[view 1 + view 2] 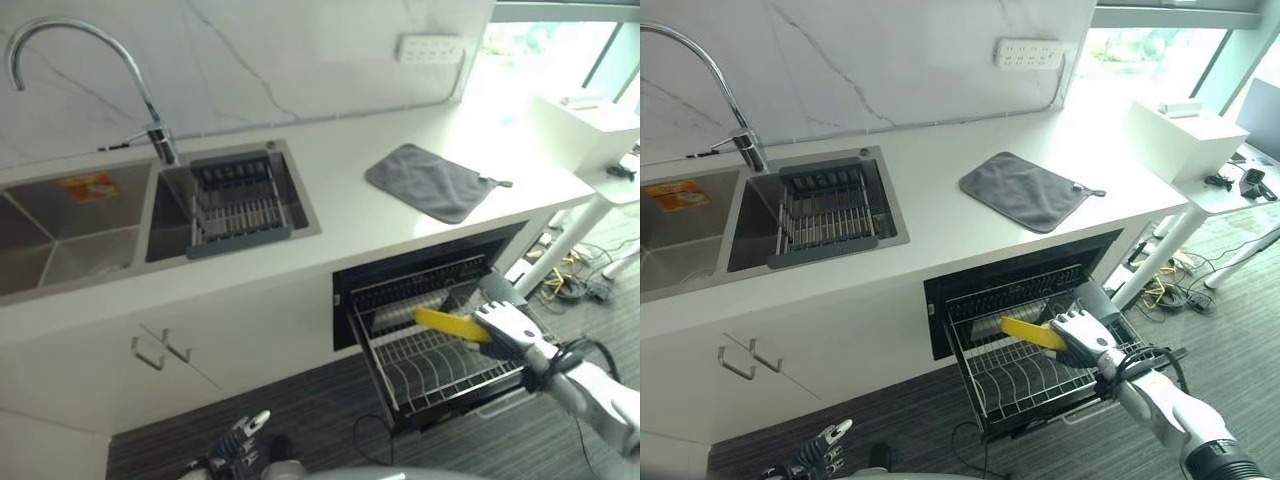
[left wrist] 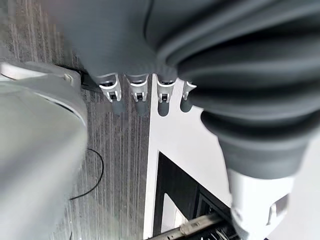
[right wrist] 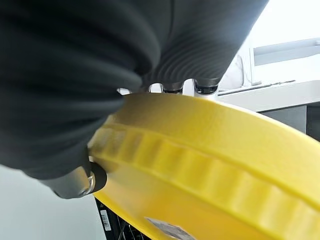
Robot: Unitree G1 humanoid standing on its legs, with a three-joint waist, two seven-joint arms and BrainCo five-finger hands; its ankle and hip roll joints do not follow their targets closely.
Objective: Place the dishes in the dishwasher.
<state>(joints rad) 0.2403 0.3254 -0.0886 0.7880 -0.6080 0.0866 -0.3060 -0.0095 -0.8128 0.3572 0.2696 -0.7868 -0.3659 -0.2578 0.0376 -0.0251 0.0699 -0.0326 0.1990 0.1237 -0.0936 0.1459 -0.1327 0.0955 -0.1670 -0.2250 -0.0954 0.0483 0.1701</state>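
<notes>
While the dishwasher rack (image 1: 1025, 370) is pulled out from under the bench (image 1: 940, 225), a yellow plate (image 1: 1032, 333) is held over it by the right hand (image 1: 1083, 340). In the right wrist view the fingers (image 3: 172, 88) are seen curled over the plate's ribbed rim, with the thumb (image 3: 82, 182) pressed against its underside, so the plate is pinched between them. The plate is tilted, its free edge pointing toward the left side of the rack, above the wire prongs. A grey cloth (image 1: 1025, 190) is laid flat on the bench above the dishwasher. A dark drainer basket (image 1: 825, 215) is set in the sink (image 1: 700, 250) beneath the tap (image 1: 700, 70). The left hand (image 1: 820, 450) is hung low near the striped floor (image 2: 115, 165), its fingers (image 2: 137, 95) straight and spread, nothing held
</notes>
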